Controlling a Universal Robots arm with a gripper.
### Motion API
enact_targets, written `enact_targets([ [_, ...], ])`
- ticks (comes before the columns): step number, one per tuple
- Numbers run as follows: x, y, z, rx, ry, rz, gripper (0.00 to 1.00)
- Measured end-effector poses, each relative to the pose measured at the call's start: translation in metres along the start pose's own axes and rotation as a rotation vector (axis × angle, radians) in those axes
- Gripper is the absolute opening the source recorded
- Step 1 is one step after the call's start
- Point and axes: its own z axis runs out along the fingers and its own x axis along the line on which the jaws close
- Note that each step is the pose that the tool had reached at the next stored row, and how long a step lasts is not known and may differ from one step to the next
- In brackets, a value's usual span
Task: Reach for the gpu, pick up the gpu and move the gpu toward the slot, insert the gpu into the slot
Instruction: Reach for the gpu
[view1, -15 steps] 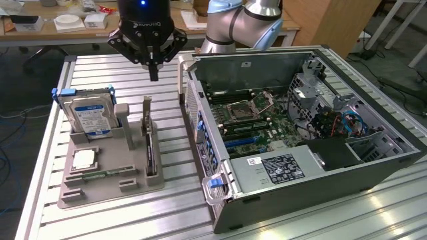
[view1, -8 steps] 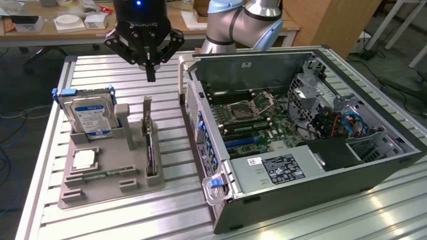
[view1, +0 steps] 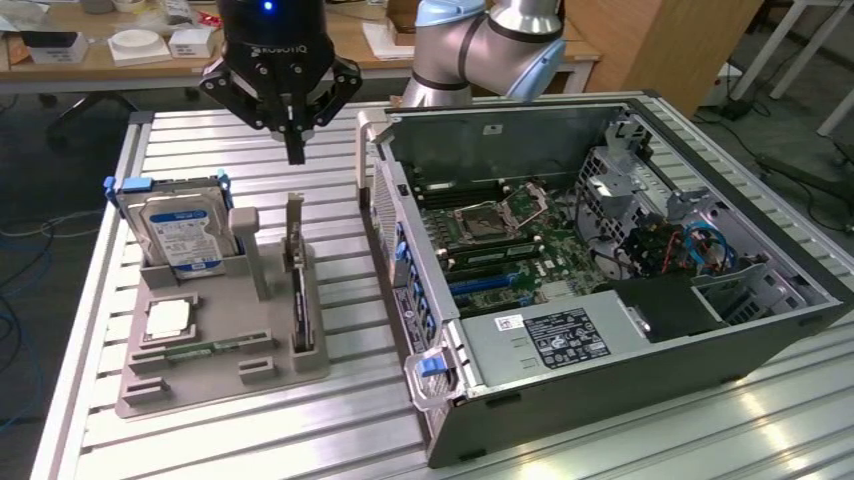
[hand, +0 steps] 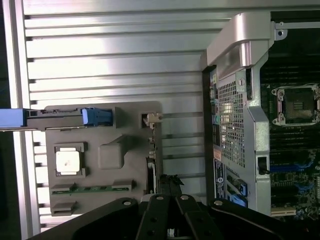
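While our tool (view1: 295, 152) hangs clenched and empty above the gpu (view1: 299, 290), upright in its holder (view1: 214, 375) on the desk (view1: 187, 135), we should spread the jaws and line up with its edge.

One arm (view1: 467, 45) is hanging one pincer (view1: 295, 150) over one bench (view1: 334, 430), and on that bench one grey holder (view1: 200, 385) and one open computer case (view1: 641, 380) are sitting. The holder is carrying four parts, one of each kind: one gpu (view1: 300, 300), one hard drive (view1: 180, 235), one processor chip (view1: 167, 318) and one memory stick (view1: 214, 350). Inside the case one green motherboard (view1: 534, 250) is lying beside one boxy power supply (view1: 554, 335), and the board is showing one square processor socket (view1: 481, 218) and at least one blue slot (view1: 483, 285)
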Motion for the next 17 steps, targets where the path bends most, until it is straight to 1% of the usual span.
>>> enact_targets([
  [17,0.012,-0.0014,-0.0003,-0.0001,-0.0001,0.0,0.1],
])
